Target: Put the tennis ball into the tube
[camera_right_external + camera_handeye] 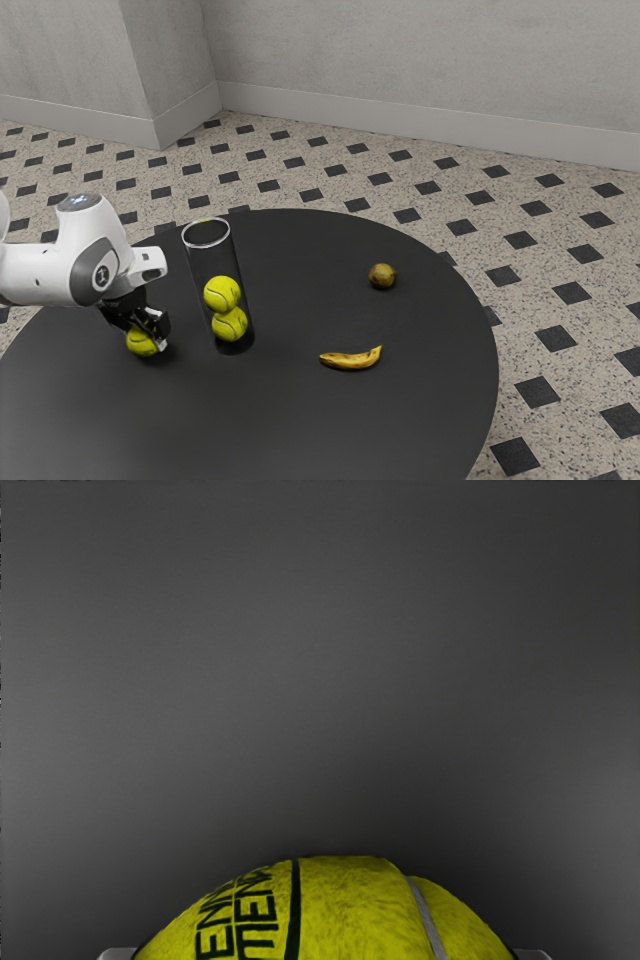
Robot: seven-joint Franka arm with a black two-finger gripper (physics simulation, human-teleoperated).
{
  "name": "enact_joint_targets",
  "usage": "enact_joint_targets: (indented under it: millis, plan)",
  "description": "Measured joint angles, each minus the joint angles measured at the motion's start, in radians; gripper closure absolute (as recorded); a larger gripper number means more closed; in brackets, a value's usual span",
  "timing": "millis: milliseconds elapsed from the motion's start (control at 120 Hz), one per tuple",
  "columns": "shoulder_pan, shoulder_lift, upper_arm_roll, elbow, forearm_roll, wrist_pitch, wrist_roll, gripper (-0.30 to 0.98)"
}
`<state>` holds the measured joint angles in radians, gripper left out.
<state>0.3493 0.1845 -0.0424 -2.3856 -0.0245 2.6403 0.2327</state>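
- The tennis ball [141, 344] is in my grasp, my fingers [161, 343] touching it from both sides — outside the tube [209, 259].
- That clear tube stands near it, two more balls [222, 294] stacked inside.
- Farther off, a banana [351, 360] and round fruit [382, 276] lie on the table [290, 430].

2 balls [222, 294] in tube [210, 262] on tbl [300, 430]

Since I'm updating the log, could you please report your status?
Hand closed on tennis ball, outside tube. Two balls inside, room above. Banana and round fruit beyond tube, not in the way.
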Motion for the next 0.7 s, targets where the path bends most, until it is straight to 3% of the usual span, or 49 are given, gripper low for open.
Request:
enact_joint_targets:
  millis: [133, 267, 458, 700]
  plan:
    - [0.003, -0.031, 0.0, -0.009, 0.003, 0.003, -0.005, 0.37]
    - [0.002, -0.166, -0.008, -0.039, 0.009, -0.031, -0.016, 0.42]
    - [0.003, -0.445, -0.026, 0.011, 0.009, -0.227, -0.036, 0.44]
    - [-0.011, -0.525, -0.095, 0.213, -0.034, -0.485, -0.047, 0.44]
